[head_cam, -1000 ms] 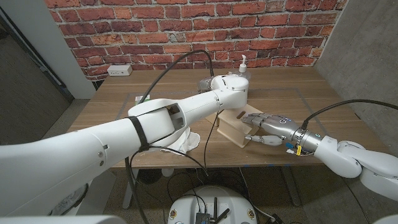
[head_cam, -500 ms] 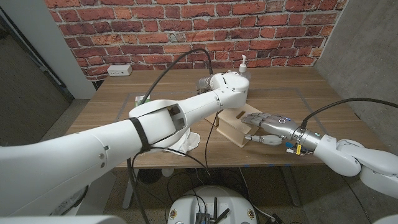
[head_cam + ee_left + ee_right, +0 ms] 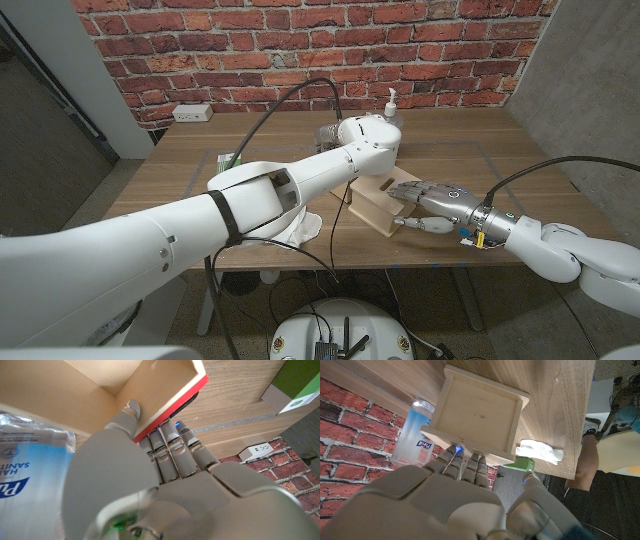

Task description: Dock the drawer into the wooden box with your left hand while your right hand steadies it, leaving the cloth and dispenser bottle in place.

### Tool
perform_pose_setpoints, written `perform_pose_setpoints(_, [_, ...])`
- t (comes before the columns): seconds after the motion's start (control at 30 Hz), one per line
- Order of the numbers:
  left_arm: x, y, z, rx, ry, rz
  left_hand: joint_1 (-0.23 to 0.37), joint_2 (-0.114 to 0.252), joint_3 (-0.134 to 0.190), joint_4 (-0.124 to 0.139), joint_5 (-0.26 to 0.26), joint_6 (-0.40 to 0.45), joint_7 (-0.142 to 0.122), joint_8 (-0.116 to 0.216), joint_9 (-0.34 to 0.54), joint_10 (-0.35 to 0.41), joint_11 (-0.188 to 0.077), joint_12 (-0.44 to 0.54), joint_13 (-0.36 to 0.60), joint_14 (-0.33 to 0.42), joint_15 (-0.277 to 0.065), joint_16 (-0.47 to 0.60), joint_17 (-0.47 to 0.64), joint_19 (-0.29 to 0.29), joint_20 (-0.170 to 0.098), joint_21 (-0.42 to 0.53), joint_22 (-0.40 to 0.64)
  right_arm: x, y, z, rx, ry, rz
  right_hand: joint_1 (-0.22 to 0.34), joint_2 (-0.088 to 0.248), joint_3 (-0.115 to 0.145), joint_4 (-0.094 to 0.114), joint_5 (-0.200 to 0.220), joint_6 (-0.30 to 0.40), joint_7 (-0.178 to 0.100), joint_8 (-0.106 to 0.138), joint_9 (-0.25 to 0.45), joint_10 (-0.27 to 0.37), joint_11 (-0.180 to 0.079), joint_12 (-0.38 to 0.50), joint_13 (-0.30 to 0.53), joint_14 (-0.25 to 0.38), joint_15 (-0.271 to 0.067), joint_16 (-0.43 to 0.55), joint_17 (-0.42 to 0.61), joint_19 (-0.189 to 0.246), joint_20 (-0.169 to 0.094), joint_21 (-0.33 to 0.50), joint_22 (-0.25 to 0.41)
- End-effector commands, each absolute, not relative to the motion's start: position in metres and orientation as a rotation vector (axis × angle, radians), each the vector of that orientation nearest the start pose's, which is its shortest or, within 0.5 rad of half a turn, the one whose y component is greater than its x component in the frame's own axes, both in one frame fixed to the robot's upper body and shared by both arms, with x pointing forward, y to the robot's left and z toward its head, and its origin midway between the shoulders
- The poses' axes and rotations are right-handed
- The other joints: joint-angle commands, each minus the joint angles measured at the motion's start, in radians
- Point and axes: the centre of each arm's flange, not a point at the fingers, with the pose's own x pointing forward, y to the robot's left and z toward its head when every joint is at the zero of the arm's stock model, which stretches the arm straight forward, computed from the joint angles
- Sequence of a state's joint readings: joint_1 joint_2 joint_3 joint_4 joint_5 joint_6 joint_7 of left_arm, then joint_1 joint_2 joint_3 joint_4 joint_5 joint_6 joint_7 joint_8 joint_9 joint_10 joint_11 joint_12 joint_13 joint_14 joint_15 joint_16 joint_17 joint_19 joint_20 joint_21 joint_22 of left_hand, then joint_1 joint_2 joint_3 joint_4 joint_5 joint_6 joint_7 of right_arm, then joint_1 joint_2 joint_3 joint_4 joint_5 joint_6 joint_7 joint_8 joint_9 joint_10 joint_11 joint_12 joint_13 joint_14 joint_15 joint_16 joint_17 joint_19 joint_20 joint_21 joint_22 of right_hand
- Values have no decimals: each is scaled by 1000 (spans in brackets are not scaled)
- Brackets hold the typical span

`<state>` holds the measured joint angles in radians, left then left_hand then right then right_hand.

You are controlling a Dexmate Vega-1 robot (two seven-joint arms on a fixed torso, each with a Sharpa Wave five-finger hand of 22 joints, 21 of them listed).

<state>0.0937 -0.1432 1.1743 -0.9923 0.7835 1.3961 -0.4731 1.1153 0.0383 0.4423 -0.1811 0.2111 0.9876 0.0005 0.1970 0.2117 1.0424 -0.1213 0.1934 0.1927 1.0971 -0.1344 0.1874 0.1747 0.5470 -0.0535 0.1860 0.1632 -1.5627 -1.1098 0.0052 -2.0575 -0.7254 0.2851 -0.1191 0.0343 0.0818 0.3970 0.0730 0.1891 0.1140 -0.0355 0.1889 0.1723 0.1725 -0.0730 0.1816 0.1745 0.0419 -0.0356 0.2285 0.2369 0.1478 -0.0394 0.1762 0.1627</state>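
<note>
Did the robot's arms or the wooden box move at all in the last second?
Almost nothing moved. The right hand shifted only very slightly against the wooden box. The left arm, cloth and dispenser bottle stayed put. In the left wrist view, the left hand grips the red-edged drawer.

Left hand [image 3: 165,485]: my arm hides it in the head view.
Dispenser bottle [image 3: 27,475]: label cut off.
Wooden box [image 3: 372,205]: partly covered.
</note>
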Motion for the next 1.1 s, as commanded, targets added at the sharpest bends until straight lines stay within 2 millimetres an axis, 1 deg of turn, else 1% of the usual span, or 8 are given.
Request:
perform_pose_setpoints(0.03, [628, -13, 96, 1353, 223, 311, 79, 81, -3, 2, 5, 13, 17, 5, 4, 69, -73, 6, 2, 64, -109, 4, 5, 7, -126, -1, 1, 452, -278, -84, -1739, -857, 270, -10, 37, 2, 5, -3, 4, 2, 2, 3, 3, 9, 5, 5, -5, -44, -5, 1, -5, -74, 8, 2])
perform_pose_setpoints(0.33, [630, -13, 96, 1351, 226, 309, 79, 82, -3, 2, 6, 13, 16, 6, 4, 65, -76, 5, 2, 64, -109, 5, 5, 7, -126, -2, 1, 453, -277, -84, -1736, -859, 273, -8, 37, 4, 5, -3, 6, 3, 2, 3, 2, 10, 5, 6, -4, -42, -6, 0, -3, -74, 9, 3])
perform_pose_setpoints(0.37, [630, -14, 96, 1350, 226, 309, 80, 82, -3, 2, 6, 14, 16, 6, 4, 66, -71, 6, 2, 64, -109, 5, 5, 7, -126, -2, 1, 454, -276, -83, -1739, -859, 273, -8, 37, 4, 5, -3, 6, 4, 2, 3, 2, 10, 5, 6, -5, -42, -6, 0, -3, -74, 9, 3])
perform_pose_setpoints(0.57, [630, -15, 96, 1353, 220, 310, 80, 81, -4, 2, 6, 12, 17, 5, 4, 68, -71, 6, 2, 63, -109, 5, 5, 7, -126, -2, 1, 455, -276, -82, -1734, -860, 275, -8, 37, 5, 6, -3, 8, 5, 3, 3, 2, 12, 5, 6, -5, -41, -6, -1, -2, -75, 9, 2])
perform_pose_setpoints(0.77, [630, -19, 94, 1368, 210, 323, 81, 82, -4, 2, 6, 13, 17, 6, 5, 65, -75, 6, 3, 63, -109, 5, 6, 6, -126, -2, 1, 455, -277, -82, -1728, -854, 277, -9, 37, 5, 7, -3, 9, 7, 3, 4, 2, 12, 5, 6, -4, -41, -6, -1, -1, -75, 10, 2])
perform_pose_setpoints(0.97, [630, -24, 95, 1378, 195, 322, 81, 82, -5, 2, 6, 12, 17, 6, 5, 67, -70, 7, 3, 63, -109, 5, 6, 6, -125, -2, 1, 456, -277, -83, -1721, -852, 276, -9, 37, 5, 7, -3, 10, 7, 3, 4, 3, 13, 5, 6, -5, -40, -7, -1, 0, -76, 10, 2])
perform_pose_setpoints(1.1, [631, -28, 95, 1383, 190, 318, 81, 82, -5, 2, 6, 12, 17, 6, 5, 68, -72, 7, 2, 64, -109, 5, 6, 6, -125, -2, 1, 456, -278, -83, -1718, -853, 272, -9, 37, 5, 7, -3, 11, 7, 3, 4, 2, 14, 5, 6, -6, -40, -7, -1, 1, -76, 10, 2])
